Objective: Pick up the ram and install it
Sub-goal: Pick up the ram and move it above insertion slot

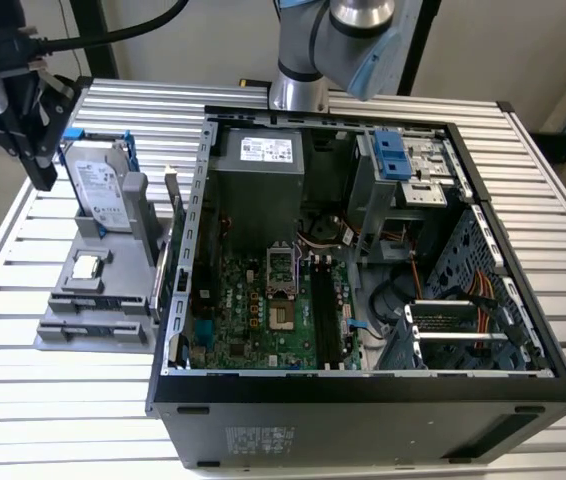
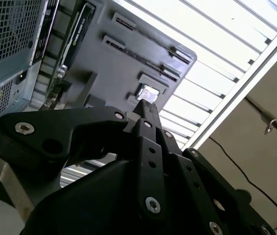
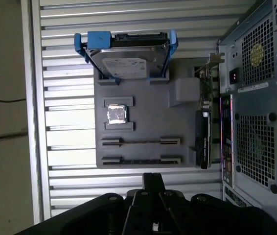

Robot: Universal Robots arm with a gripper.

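1. ram (image 3: 141,160) looks to be the thin dark sliver standing on edge at the tray (image 3: 143,98) end closest to the fingertips, in the first wrist view. honestly hard to be sure, it's seen edge-on.
2. gripper (image 3: 153,177) is pinched closed with nothing in it, and it's hanging clear of the tray, not touching anything.
3. going away from the fingertips past the ram: another thin strip (image 3: 141,142), then a square chip (image 3: 117,114), then the drive (image 3: 128,61) in its blue bracket at the far end.
4. off to one side of the gripper a card (image 3: 204,122) stands on edge along the tray, with the case (image 3: 256,98) just beyond it.
5. exterior view: the gripper (image 1: 43,178) hangs by the drive end of the tray, well apart from the motherboard (image 1: 263,310) in the open case.
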